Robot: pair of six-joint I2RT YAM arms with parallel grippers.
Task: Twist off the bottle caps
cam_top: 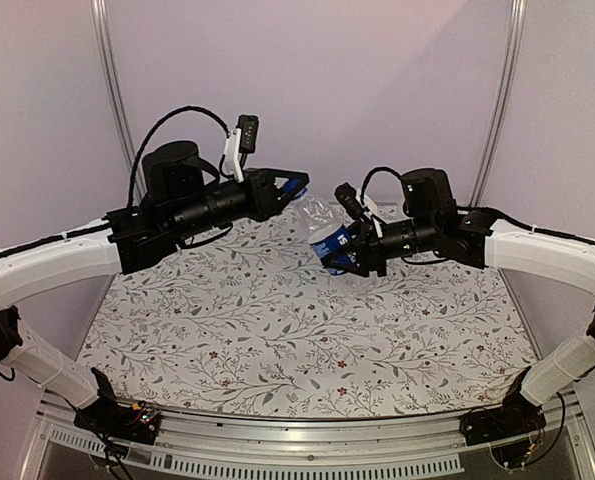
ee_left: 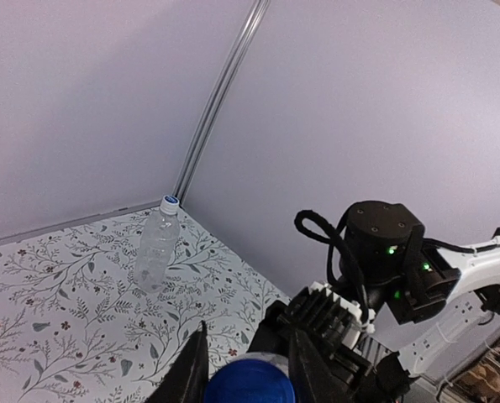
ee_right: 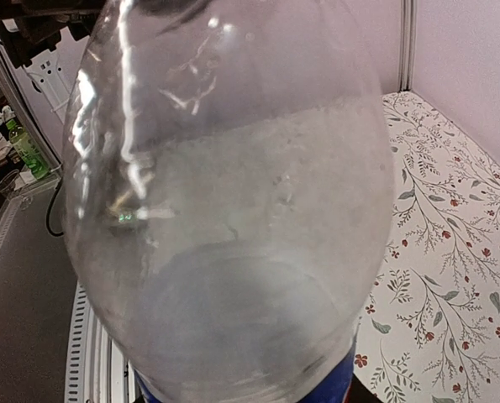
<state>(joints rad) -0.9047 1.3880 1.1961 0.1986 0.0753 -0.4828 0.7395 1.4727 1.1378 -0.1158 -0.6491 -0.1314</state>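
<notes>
Left tool (cam_top: 285,188): closed on the solid blue round plastic cap (ee_left: 250,384), a finger on each side.
Right tool (cam_top: 349,256): clamped on the clear plastic bottle with a blue label band (cam_top: 329,238), held tilted above the floral-patterned surface (cam_top: 277,330).
Blue cap: at that bottle's raised end, between both tools.
Plain clear plastic bottle (ee_left: 155,252): upright near the back corner, whitish-blue cap (ee_left: 171,201) on, well apart from both tools.

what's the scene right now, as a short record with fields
labelled bottle: off the table, tilted, between both arms
blue cap: at its neck end, clamped
left fingers: shut on blue cap
right fingers: shut on labelled bottle
plain bottle: upright on table near back corner, whitish cap on
</notes>
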